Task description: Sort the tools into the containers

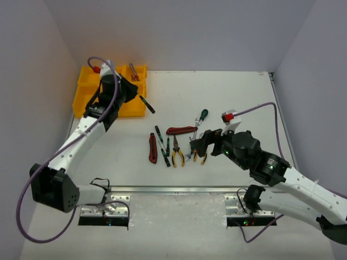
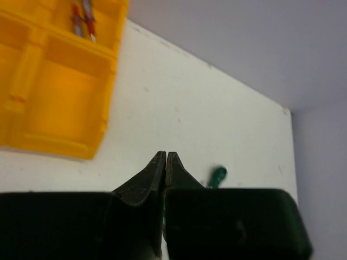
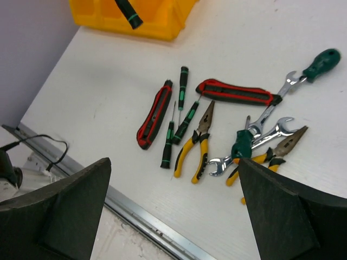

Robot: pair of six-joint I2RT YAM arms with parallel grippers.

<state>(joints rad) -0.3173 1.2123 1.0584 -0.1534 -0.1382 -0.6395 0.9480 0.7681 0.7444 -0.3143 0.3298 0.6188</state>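
Left gripper: clamps fully shut on a slim black-handled screwdriver with a green band, and holds it tilted at the near right corner of the bright yellow six-compartment plastic tray. Cannot settle from above whether it sits over the corner compartment or just outside its wall. Left wrist view: shows the fingers pressed tip to tip, but hides the gripped part behind the black gripper body. Right wrist view: catches only the handle end, cut off by the top edge.

Right gripper: stands wide open, holds nothing, hangs well above the right end of the tool row and masks part of it from above.

On the white table, well apart from the tray:
- red-and-black utility knife
- three small black-and-green screwdrivers, close together
- yellow-handled pliers
- long red-and-black handle, type unclear
- green-handled screwdriver
- two silver wrenches
- second yellow-handled pair, tangled with the wrenches, overlap order not readable

Back right compartment: contains two red-and-grey tools, cropped at the top in the left wrist view and too small to identify.
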